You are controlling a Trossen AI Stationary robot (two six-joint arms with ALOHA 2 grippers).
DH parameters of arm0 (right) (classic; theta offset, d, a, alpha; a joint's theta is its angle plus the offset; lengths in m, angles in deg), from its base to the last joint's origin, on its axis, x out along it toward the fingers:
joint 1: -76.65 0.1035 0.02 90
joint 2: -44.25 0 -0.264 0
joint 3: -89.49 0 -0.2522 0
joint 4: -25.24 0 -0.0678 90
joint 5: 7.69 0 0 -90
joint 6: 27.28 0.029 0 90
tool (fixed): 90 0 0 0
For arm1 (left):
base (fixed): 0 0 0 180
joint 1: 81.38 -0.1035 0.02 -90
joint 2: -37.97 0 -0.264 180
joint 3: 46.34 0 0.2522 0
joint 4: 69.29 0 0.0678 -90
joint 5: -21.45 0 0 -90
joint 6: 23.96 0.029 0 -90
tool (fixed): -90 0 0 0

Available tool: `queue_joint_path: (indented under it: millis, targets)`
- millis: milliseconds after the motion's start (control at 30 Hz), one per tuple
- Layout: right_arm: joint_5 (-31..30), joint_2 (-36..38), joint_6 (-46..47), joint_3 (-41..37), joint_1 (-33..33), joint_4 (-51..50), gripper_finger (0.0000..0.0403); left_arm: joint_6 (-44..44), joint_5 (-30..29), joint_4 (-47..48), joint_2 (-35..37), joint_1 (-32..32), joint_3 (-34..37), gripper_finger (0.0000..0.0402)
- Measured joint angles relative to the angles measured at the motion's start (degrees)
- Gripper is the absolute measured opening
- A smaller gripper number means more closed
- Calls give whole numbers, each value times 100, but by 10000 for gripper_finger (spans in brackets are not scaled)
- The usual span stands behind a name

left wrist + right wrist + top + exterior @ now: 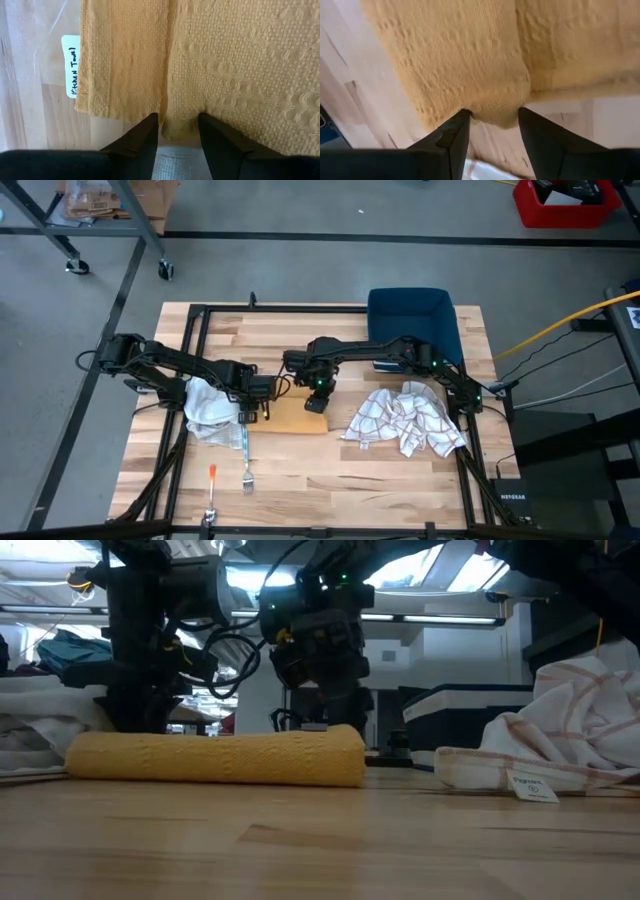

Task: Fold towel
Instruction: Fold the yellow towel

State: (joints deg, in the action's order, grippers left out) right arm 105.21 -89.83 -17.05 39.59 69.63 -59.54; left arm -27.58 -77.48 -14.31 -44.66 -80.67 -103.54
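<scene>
Lying folded flat: yellow waffle-weave towel [296, 417].

The towel [292, 416] was mustard yellow with a woven waffle texture — the cloth [408, 420] at right white with reddish grid lines; the bin [412, 315] was dark blue.

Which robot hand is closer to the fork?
The left one. The left hand is at the yellow towel's left end, just up from the fork near the table's front edge. The right hand is at the towel's right end, farther from it.
</scene>
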Motion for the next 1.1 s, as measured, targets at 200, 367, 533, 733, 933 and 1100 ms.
queue_joint_path:
  millis: [200, 367, 533, 733, 933, 1100]
  targets:
    - [-42, 0, 51, 0, 3, 62, 128, -24, 2, -15, 0, 4, 0, 79]
    - [-163, 0, 32, -2, 72, 68, 39, -60, -1, -12, 0, 4, 0, 10]
    - [-376, 0, 31, -2, 149, 68, 19, -192, -48, 11, 0, 4, 0, 8]
    - [-659, 0, 47, -2, 253, 63, 6, -200, -66, 44, 24, 7, 0, 3]
    - [-1064, 0, 94, -2, 294, 58, 6, -291, -173, 149, 425, 7, -1, 2]
    - [-1367, 0, 154, -2, 291, 69, 6, -367, -387, 291, 904, 0, -2, 2]
